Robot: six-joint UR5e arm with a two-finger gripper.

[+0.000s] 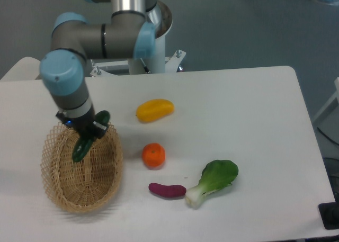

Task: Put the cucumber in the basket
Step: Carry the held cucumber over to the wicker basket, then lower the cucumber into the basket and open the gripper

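On the white table [238, 104] the arm reaches down at nine o'clock, its hand [86, 133] clamped on the cucumber [82, 148], whose long axis slants from one o'clock down to seven, hanging over the upper middle of the wicker basket [58, 191], apparently ready for release

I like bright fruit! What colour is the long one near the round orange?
Yellow, seen clearly in the fixed camera view.
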